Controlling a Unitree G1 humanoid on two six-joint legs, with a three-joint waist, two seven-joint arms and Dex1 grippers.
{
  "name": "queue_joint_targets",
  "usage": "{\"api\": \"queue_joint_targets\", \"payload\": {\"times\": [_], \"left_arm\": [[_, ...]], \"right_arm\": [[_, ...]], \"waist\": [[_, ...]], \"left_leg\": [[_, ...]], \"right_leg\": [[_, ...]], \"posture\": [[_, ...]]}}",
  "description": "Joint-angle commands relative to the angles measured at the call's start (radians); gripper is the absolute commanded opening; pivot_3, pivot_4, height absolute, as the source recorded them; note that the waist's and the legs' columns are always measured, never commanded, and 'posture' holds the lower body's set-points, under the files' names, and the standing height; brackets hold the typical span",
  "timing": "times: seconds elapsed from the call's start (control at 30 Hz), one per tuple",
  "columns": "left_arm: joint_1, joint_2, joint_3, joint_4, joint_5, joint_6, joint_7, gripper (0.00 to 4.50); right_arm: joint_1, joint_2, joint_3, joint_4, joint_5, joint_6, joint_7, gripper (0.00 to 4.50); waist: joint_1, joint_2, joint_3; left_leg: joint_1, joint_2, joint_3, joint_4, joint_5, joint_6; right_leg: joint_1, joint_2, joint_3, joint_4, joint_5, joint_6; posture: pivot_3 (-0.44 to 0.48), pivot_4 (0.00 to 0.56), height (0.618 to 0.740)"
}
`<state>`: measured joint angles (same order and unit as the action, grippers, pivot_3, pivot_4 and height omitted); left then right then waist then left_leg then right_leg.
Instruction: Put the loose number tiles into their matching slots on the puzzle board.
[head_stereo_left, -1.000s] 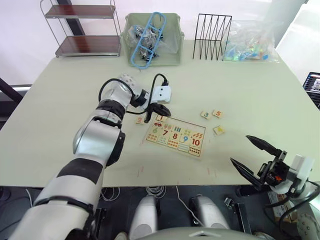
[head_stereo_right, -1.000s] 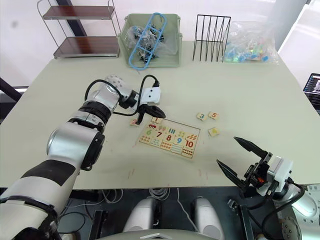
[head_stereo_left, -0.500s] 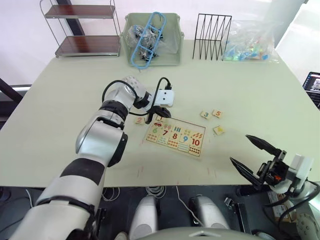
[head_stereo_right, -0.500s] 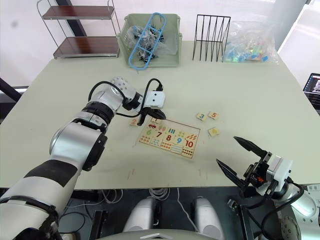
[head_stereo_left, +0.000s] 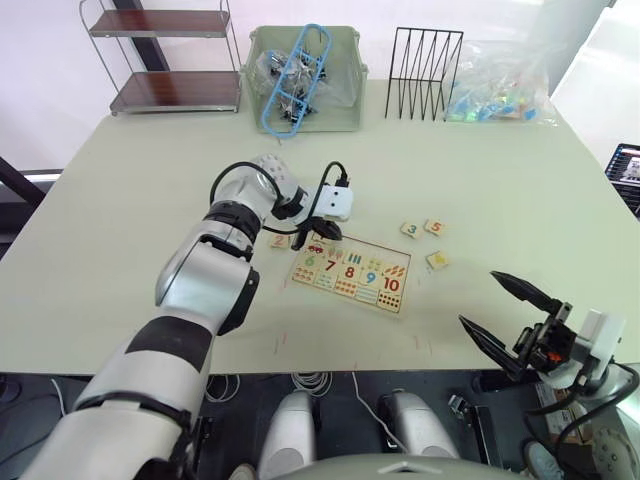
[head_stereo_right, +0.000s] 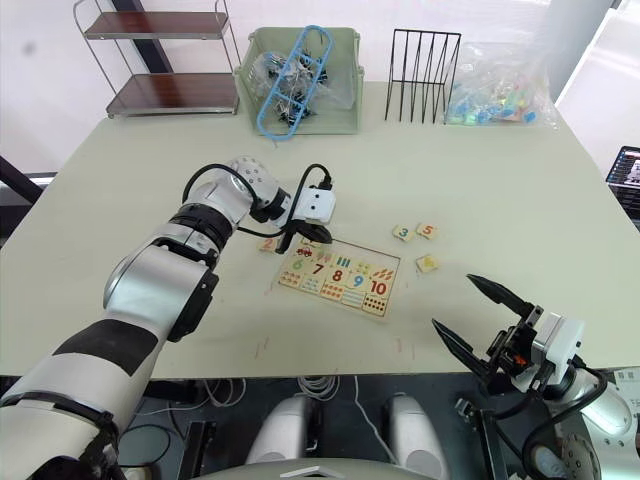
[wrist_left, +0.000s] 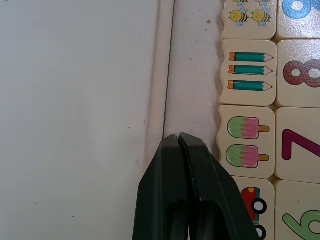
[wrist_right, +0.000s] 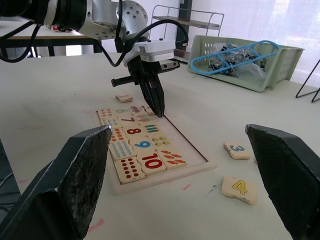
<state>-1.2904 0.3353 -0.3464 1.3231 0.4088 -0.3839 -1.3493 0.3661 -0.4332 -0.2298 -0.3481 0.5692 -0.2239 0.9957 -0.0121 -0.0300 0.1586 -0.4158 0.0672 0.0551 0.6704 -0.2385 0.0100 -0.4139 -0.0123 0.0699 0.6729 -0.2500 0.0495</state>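
Note:
The puzzle board lies flat mid-table, with coloured numerals 6 to 10 in a row and counting pictures behind and in front of them. My left gripper is shut with nothing in it, its tip low over the board's far left corner. In the left wrist view the fingertips rest over the bare matching slots between the rim and the pictures. Loose number tiles lie off the board: a 2 to its left, and a 3, a 5 and a 4 to its right. My right gripper stands open at the table's near right edge.
At the table's far edge are a green basket with blue hangers, a black wire rack, a clear bag of coloured pieces and a two-tier metal shelf. Bare tabletop surrounds the board.
My left wrist has sunk and turned a little over the board's far edge, now covering the spot where a tile showed. The right arm has not moved.

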Motion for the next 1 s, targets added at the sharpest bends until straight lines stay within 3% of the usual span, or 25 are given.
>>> {"api": "queue_joint_targets", "payload": {"times": [0.03,1.0], "left_arm": [[-0.008,0.003,-0.003,-0.029,-0.004,-0.019,-0.003,0.06],[-0.007,0.017,-0.018,-0.038,-0.002,-0.016,-0.023,0.06]], "right_arm": [[0.005,0.002,-0.006,-0.017,0.008,-0.022,-0.002,4.5],[0.001,0.001,-0.006,-0.003,0.004,-0.029,0.011,4.5]], "waist": [[0.0,0.0,0.0],[0.0,0.0,0.0]], "left_leg": [[0.0,0.0,0.0,0.0,0.0,0.0],[0.0,0.0,0.0,0.0,0.0,0.0]], "right_leg": [[0.0,0.0,0.0,0.0,0.0,0.0],[0.0,0.0,0.0,0.0,0.0,0.0]], "posture": [[0.0,0.15,0.74],[0.0,0.15,0.74]]}}
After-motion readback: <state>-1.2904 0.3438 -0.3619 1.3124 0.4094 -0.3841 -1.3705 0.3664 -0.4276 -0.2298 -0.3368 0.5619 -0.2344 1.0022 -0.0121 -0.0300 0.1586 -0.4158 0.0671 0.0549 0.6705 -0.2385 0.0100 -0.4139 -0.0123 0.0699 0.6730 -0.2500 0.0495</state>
